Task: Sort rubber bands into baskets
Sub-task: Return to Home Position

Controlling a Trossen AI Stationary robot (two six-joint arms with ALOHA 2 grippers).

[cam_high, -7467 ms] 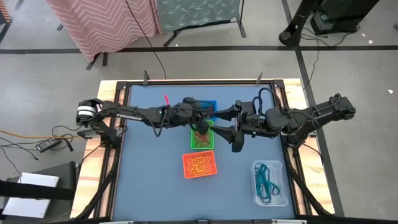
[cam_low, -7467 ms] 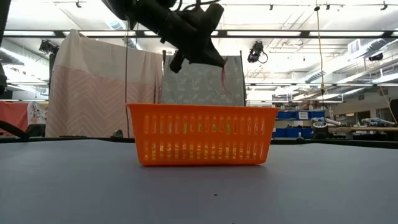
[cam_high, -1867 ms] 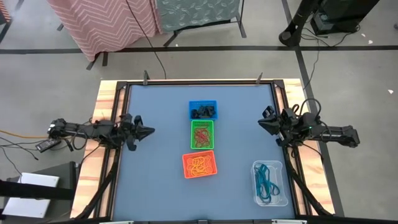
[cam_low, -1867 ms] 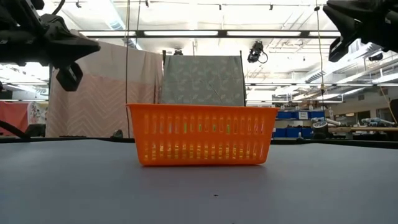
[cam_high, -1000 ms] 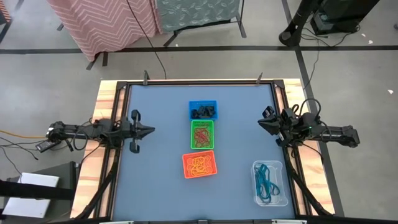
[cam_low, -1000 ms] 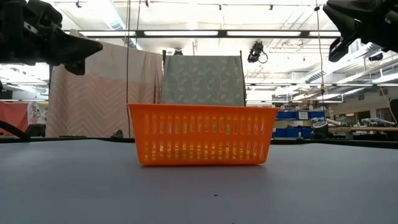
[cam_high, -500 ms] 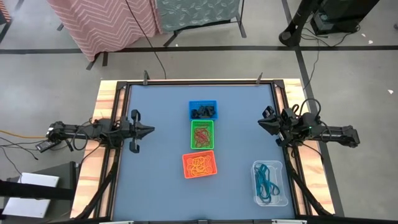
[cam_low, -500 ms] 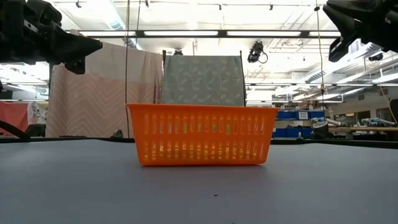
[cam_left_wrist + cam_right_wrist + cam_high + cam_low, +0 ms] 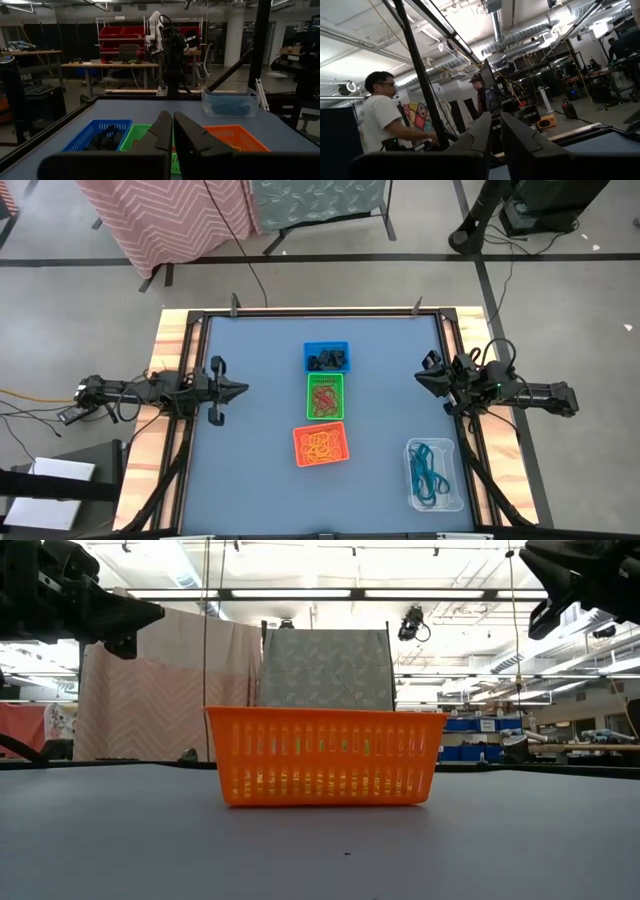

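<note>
Homing step, rubber bands [image 9: 322,443] apparently all basketed: left pincer [image 9: 238,390] and right pincer [image 9: 420,378], both together, empty, at opposite worktop [image 9: 260,460] edges; next move only parks arms.

The flat blue-grey table top [image 9: 250,430] looked matt and smooth, with hardly a gleam on it. Its pale border [image 9: 168,350] looked like bare light wood. The small orange slotted basket [image 9: 325,755] was thin moulded plastic with a slight sheen, and light came through its slots. The small green basket [image 9: 325,380] and small blue basket [image 9: 327,346] seemed to be the same plastic. The larger clear tub [image 9: 460,480] was see-through glossy plastic, with thin teal rubber bands [image 9: 428,470] inside. Beyond the table, the pink chevron cloth [image 9: 170,215] and grey-green patterned cloth [image 9: 320,198] hung soft and matt. The left gripper [image 9: 173,116] had dark fingers [image 9: 192,137] with a dull, smooth finish.
</note>
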